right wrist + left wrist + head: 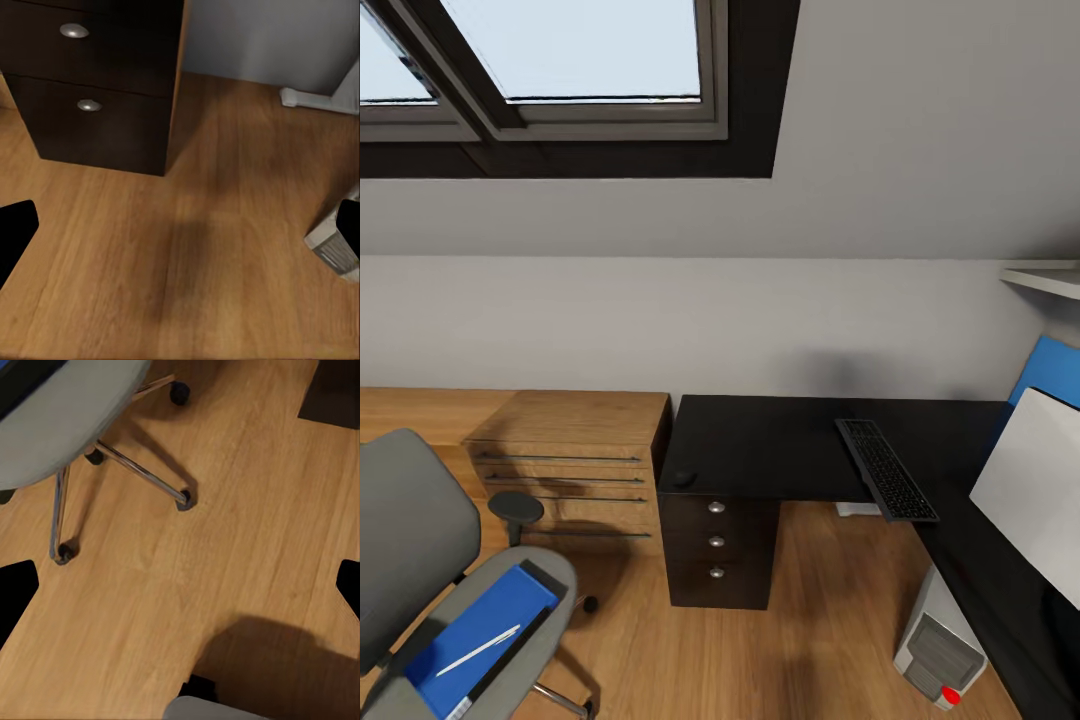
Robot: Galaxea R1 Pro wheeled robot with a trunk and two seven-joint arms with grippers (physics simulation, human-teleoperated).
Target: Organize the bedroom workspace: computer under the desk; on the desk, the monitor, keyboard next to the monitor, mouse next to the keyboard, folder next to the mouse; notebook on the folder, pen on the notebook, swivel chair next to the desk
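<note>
On swivel chair (420, 560), folder (480, 630) cropped

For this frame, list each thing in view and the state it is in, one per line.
folder: lying flat on the chair seat.
pen: lying on the folder.
swivel chair: on the floor, apart from the desk.
keyboard: on the desk, overhanging its inner edge.
mouse: on the desk near the drawer corner.
monitor: on the desk, white back showing.
computer: on the floor under the desk.
desk drawers: closed.
left gripper: open.
right gripper: open.
</note>
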